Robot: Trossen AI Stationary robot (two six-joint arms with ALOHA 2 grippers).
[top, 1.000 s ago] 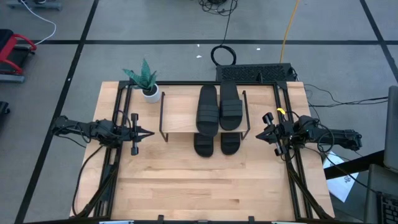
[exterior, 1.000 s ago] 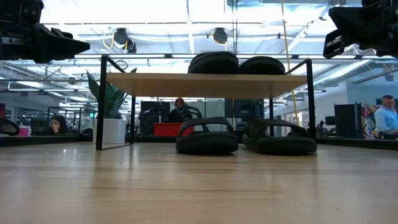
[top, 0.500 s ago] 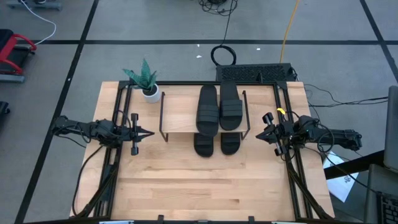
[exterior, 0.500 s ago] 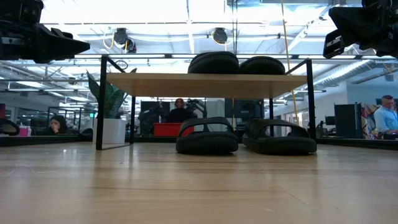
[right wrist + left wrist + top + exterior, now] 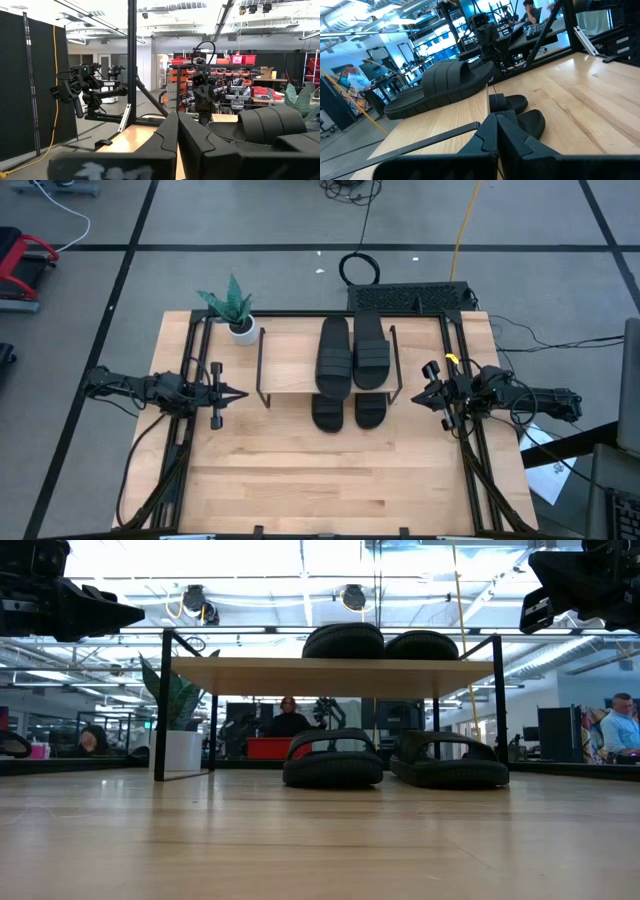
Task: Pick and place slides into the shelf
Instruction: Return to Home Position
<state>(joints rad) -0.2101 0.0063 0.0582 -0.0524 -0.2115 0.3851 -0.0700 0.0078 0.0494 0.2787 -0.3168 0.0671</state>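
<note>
Two black slides (image 5: 351, 351) lie side by side on the shelf's light wooden top board (image 5: 290, 365). Two more slides (image 5: 348, 412) rest on the table under the shelf, their near ends sticking out past its front edge; they also show in the low view (image 5: 395, 762). My left gripper (image 5: 240, 394) is shut and empty, left of the shelf, above the table. My right gripper (image 5: 414, 396) is shut and empty, right of the shelf.
A small potted plant (image 5: 238, 315) stands at the shelf's far left corner. Black rails run along the table's left (image 5: 185, 440) and right (image 5: 470, 450) sides. Bare wooden tabletop (image 5: 330, 480) lies in front of the shelf. People show in the room behind in the low view.
</note>
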